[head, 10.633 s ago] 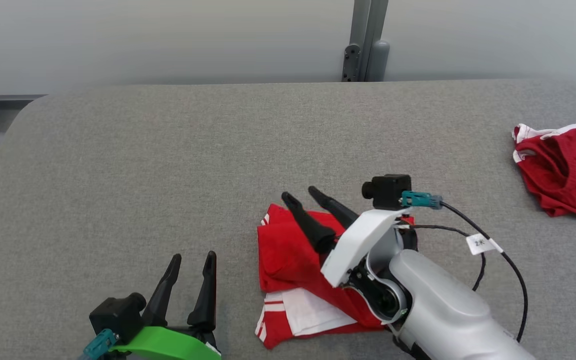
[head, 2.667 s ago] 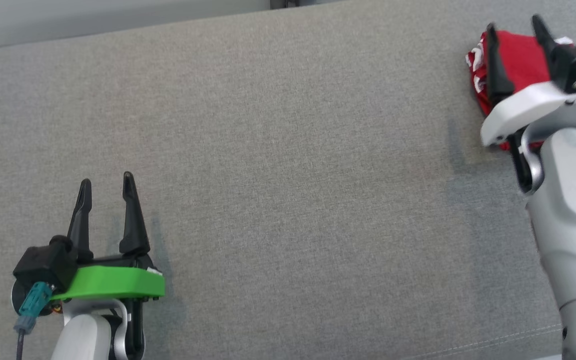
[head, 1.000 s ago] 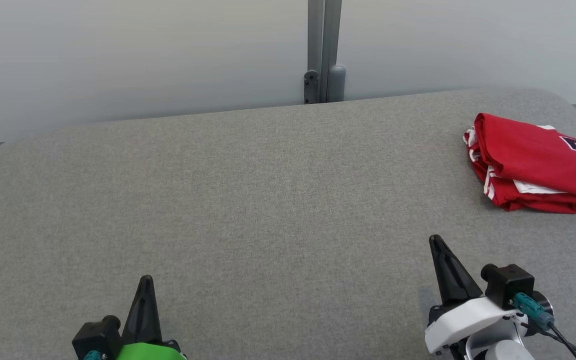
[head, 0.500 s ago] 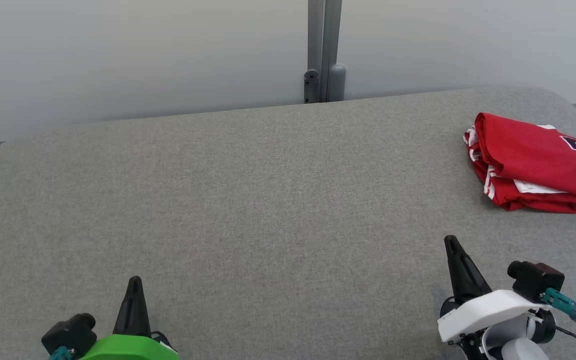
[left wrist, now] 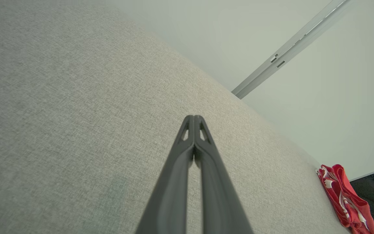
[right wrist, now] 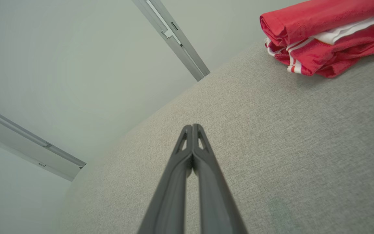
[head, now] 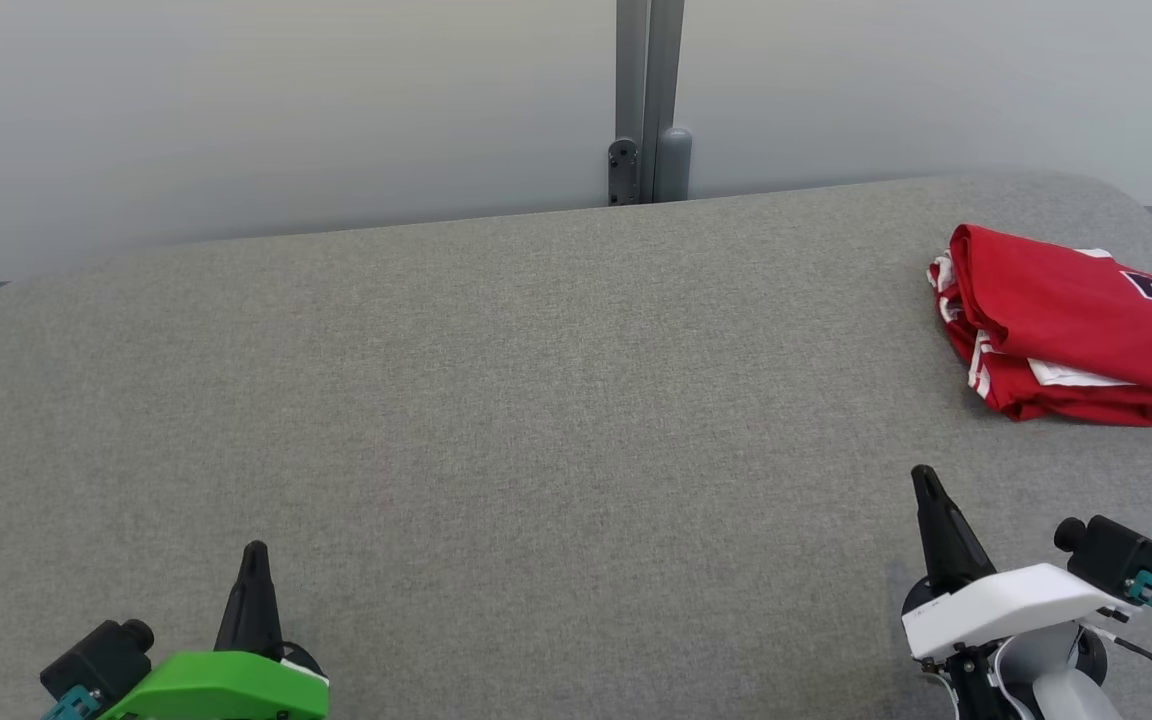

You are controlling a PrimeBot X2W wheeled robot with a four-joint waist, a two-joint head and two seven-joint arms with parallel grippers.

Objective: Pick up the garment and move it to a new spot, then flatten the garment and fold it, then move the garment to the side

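We are seeing the folded garment (head: 1066, 330) lying at the far right of the table (head: 536, 400). Our left gripper (head: 254, 552) and right gripper (head: 924, 478) are sitting pinched tight and empty. It is looking soft and floppy, so we are thinking of grabbing its thick folded edge

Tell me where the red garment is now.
In the head view, the folded red garment lies at the far right of the table, beyond the right fingers.

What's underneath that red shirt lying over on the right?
The red shirt lies folded on another folded red garment on the grey fabric tabletop. Red and white layers show along its edge; whatever may lie between them is covered.
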